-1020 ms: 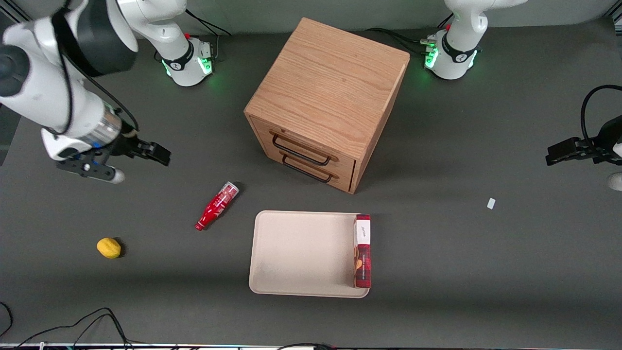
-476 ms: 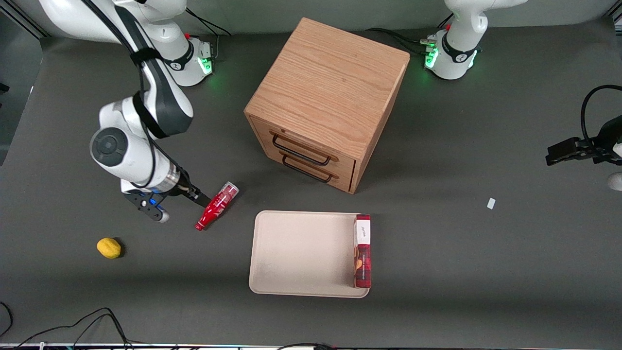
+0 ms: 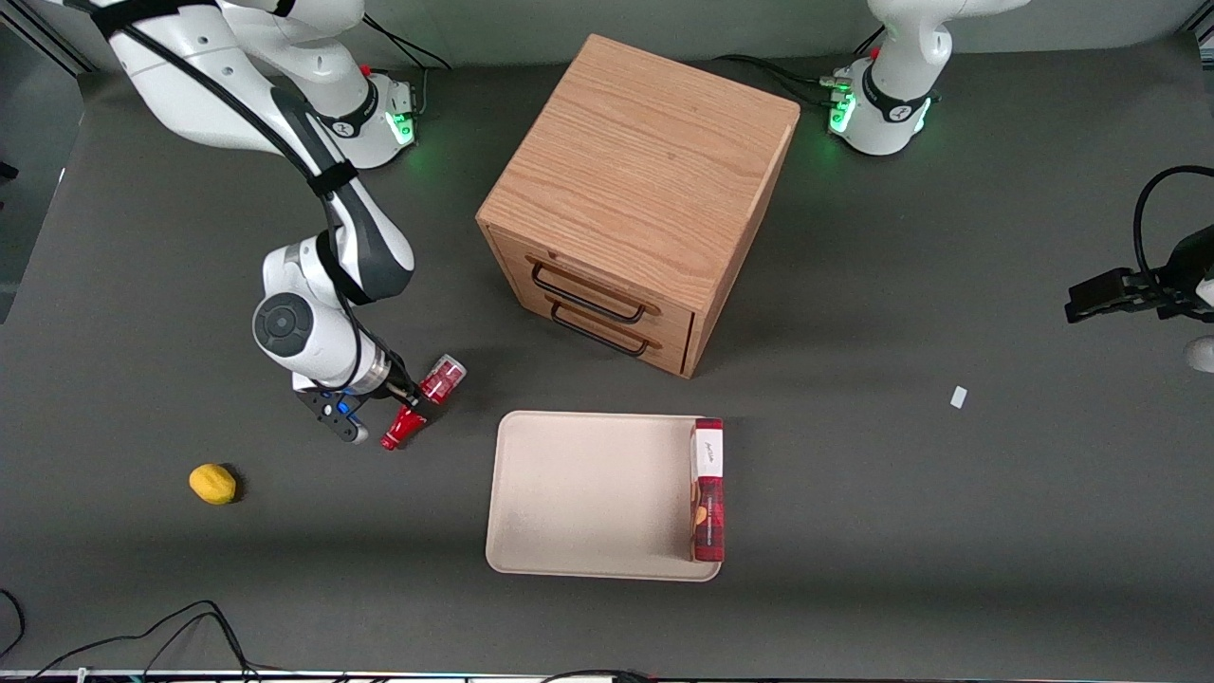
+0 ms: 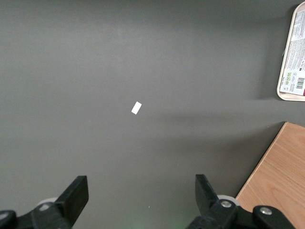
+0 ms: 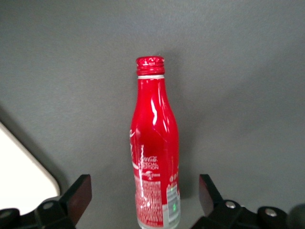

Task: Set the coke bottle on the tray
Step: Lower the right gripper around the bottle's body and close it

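- Coke bottle (image 3: 422,404) lies on its side on the dark worktop (image 3: 910,531), off the tray, near the tray's corner toward the working arm's end; red cap points toward the front cam, clear base points toward the drawer cabinet (image 3: 637,203).
- Claw (image 3: 410,402) is low over the bottle's mid-section. In the wrist view the fingers (image 5: 76,195) stand wide apart w/ the bottle (image 5: 155,157) centred between them, gap on each side, so nothing gripped yet.
- Tray (image 3: 588,493) sits flat, nearer the front cam than the cabinet. A red-and-white box (image 3: 708,489) stands on edge along the rim toward the parked arm's end; rest of the tray surface is bare (plenty of room for the bottle).
- Progress, by my read: alignment looks nearly done, claw still coming down to the bottle; grip, lift, carry to tray and release all remain. Early stage.
- Risk guess: the bottle is round and lying down, so it could roll if the fingers close off-centre.
- Also on the worktop: a lemon (image 3: 212,483) toward the working arm's end, well apart from the bottle; a small white scrap (image 3: 959,396) toward the parked arm's end.
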